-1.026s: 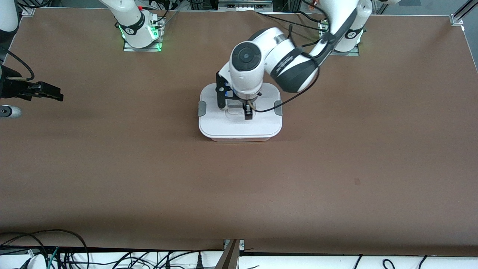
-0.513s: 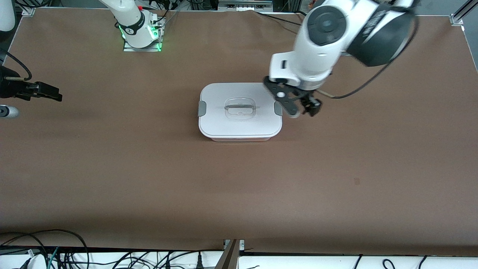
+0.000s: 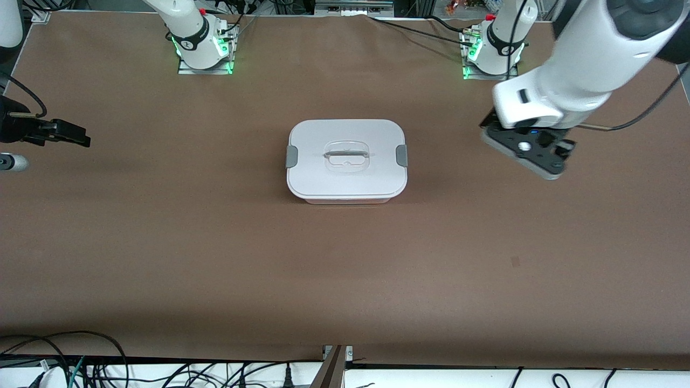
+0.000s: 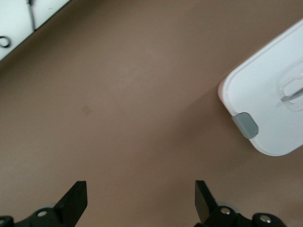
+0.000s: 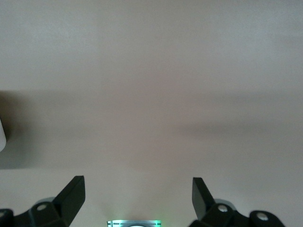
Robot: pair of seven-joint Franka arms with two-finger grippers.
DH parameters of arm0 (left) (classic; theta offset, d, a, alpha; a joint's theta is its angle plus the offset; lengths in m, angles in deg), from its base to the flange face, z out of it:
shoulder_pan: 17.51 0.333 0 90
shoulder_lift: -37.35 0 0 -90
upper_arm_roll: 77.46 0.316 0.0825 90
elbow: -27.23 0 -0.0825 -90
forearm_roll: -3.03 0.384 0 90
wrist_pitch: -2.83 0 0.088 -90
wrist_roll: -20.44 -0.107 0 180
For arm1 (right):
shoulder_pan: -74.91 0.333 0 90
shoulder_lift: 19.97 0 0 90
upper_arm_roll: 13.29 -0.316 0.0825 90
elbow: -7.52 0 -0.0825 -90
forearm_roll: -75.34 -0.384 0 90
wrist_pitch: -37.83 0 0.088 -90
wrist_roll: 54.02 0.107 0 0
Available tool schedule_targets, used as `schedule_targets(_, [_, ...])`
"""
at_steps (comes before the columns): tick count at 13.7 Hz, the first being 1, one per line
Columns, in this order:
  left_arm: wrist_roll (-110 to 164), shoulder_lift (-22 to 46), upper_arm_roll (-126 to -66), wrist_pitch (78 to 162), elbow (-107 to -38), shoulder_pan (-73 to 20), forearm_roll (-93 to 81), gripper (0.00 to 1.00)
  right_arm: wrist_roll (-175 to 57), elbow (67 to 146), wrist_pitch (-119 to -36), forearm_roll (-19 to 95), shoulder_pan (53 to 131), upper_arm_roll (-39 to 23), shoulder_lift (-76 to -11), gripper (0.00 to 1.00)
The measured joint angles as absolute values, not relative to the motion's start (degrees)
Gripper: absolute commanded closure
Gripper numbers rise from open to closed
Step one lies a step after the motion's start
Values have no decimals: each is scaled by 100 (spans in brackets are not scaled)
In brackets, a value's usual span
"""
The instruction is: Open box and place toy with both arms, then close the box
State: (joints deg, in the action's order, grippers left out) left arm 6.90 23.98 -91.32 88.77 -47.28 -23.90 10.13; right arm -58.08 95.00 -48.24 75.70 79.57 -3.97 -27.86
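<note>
The box (image 3: 346,178) sits in the middle of the table with its white lid on. Both grey clips (image 3: 401,155) lie against its sides, and the clear handle (image 3: 346,155) is free. The left wrist view shows one end of the box (image 4: 270,104). My left gripper (image 3: 531,153) hangs over bare table between the box and the left arm's end. It is open (image 4: 140,201) and holds nothing. My right gripper (image 3: 73,134) waits at the right arm's end of the table, open (image 5: 137,196) and holding nothing. The toy is out of view.
The brown table (image 3: 345,269) stretches wide around the box. The two arm bases (image 3: 202,48) (image 3: 493,54) stand along the edge farthest from the front camera. Cables (image 3: 64,361) lie below the table's near edge.
My left gripper has left the lid's handle, risen and swung away from the box toward the left arm's end. The box and the right arm have not moved.
</note>
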Motion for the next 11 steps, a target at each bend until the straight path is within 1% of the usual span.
schedule_targets(3, [730, 2801, -8535, 8864, -5029, -2397, 898, 0, -5808, 9486, -4827, 7568, 7958, -400, -2788, 0])
schedule_targets(6, [1192, 3199, -7988, 9255, -5692, -2332, 711, 0, -5808, 9481, -4828, 7566, 7957, -400, -2789, 0])
schedule_targets(11, [2424, 3783, -7796, 9580, -6654, -2223, 340, 0, -5808, 9479, -4828, 7566, 7958, -400, -2789, 0])
